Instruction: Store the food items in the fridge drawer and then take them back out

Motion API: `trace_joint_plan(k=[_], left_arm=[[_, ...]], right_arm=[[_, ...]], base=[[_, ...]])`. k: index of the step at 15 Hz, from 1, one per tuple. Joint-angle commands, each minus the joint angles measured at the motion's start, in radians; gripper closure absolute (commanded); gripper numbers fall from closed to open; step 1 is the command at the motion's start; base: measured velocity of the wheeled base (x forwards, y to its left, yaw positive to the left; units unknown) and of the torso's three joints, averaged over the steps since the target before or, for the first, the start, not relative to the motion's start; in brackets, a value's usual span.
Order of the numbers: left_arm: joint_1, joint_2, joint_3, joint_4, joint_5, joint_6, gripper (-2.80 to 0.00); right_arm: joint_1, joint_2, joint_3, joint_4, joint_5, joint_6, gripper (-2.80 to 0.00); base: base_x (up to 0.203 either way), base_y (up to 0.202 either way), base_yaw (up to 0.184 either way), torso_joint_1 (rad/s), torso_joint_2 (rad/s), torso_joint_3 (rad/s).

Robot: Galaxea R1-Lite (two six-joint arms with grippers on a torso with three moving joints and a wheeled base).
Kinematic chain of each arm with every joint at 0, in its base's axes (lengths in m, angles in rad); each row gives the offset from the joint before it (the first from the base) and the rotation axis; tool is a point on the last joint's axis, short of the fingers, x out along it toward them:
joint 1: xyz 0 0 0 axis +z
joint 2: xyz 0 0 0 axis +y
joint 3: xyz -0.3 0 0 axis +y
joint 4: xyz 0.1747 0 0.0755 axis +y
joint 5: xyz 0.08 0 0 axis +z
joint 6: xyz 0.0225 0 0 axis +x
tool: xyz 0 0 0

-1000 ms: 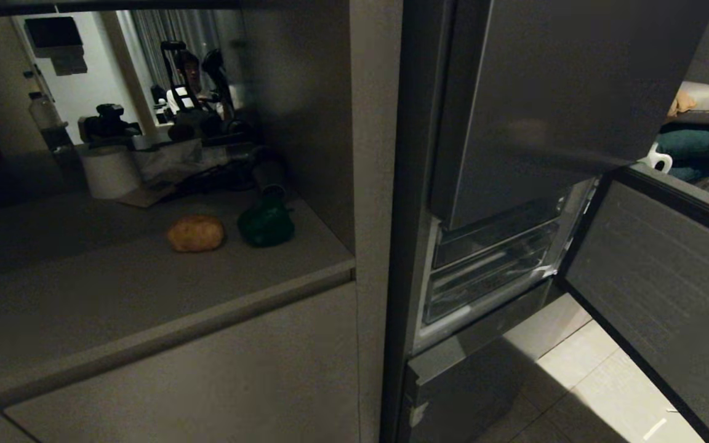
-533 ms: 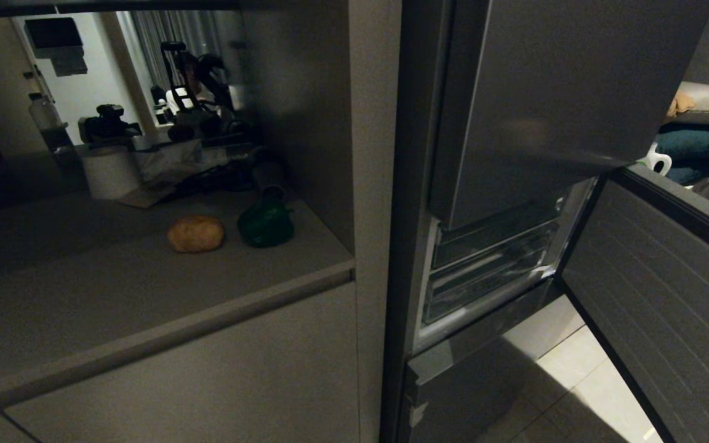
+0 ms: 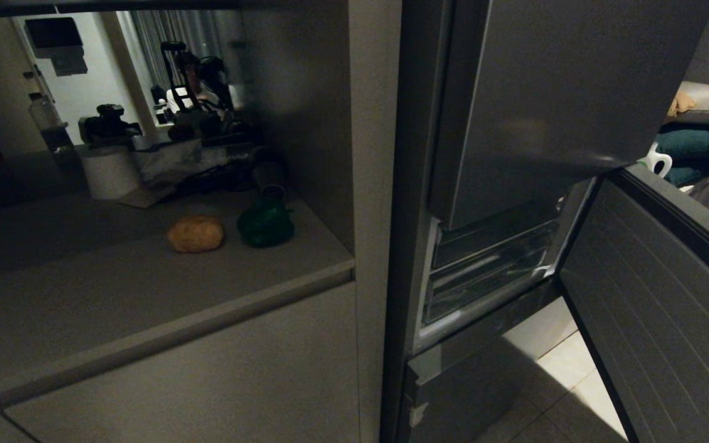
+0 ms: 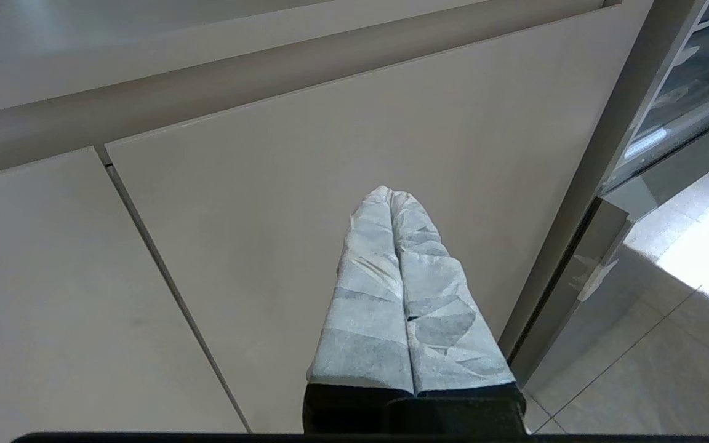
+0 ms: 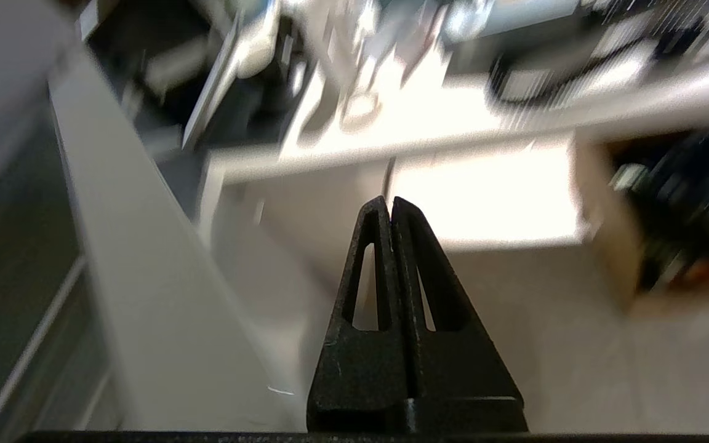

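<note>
While both tools (image 4: 391, 200) (image 5: 389, 206) sit closed and empty, potato (image 3: 196, 234), pepper (image 3: 265, 226) on counter (image 3: 145, 289), clear fridge bins (image 3: 484, 271) bare.

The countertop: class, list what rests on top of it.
On the countertop rest a potato and a green pepper, apart; behind them a white roll and dark clutter too dim to identify.

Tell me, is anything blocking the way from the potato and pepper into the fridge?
Yes. A tall cabinet wall stands between the counter holding the potato and pepper and the fridge. The lower fridge door is already open, showing clear drawers.
</note>
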Motion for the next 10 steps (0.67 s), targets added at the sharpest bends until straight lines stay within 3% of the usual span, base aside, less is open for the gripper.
trace_joint_plan(k=[1, 6, 10], left_arm=[[0.001, 0.001, 0.000, 0.000, 0.000, 0.000, 0.00], [0.001, 0.001, 0.000, 0.000, 0.000, 0.000, 0.00], [0.000, 0.001, 0.000, 0.000, 0.000, 0.000, 0.00]], right_arm=[[-0.009, 0.060, 0.058, -0.002, 0.086, -0.014, 0.00], [0.081, 0.127, 0.105, -0.003, 0.202, -0.009, 0.00], [0.300, 0.154, 0.165, -0.090, 0.233, -0.008, 0.00]], base=[[0.000, 0.000, 0.000, 0.000, 0.00, 0.000], [0.000, 0.000, 0.000, 0.000, 0.00, 0.000], [0.000, 0.000, 0.000, 0.000, 0.00, 0.000]])
